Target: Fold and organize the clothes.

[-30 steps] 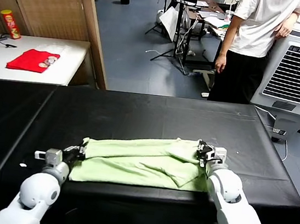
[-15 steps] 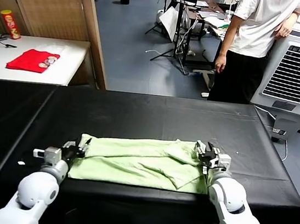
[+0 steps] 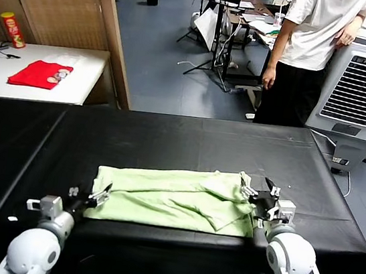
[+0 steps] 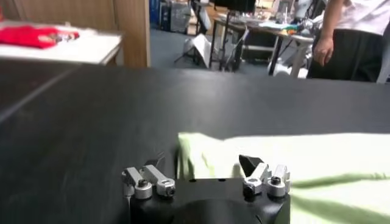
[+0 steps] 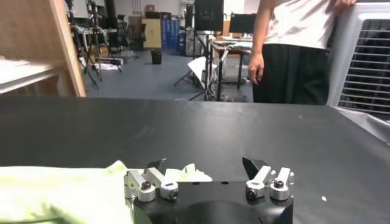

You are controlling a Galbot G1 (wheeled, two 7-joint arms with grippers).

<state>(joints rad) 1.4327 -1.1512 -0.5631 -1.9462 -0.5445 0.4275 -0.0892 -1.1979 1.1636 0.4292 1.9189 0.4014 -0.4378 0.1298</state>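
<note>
So the pale light-green short-sleeved cotton shirt (image 3: 171, 198) is lying on the black cloth-covered tabletop (image 3: 169, 142), near the front edge, folded lengthwise into a long flat band. Looks like the first fold is done: the top layer is doubled over and there's a loose flap and some wrinkles toward the right end, so it's not exactly crisp.

Both hands are off the fabric. The left hand (image 3: 87, 200) sits just beside the band's left end with its fingers spread apart and nothing between them; the left wrist view shows the shirt edge lying just past the open fingertips. The right hand (image 3: 261, 196) is at the right end, fingers also wide apart and empty, with the shirt corner just beside it.

My guess on what's left: it's a strip, not a tidy packet, so it needs at least one more fold across its length, plus smoothing that rumpled flap, then squaring it up or placing it somewhere. Roughly halfway I'd say.
</note>
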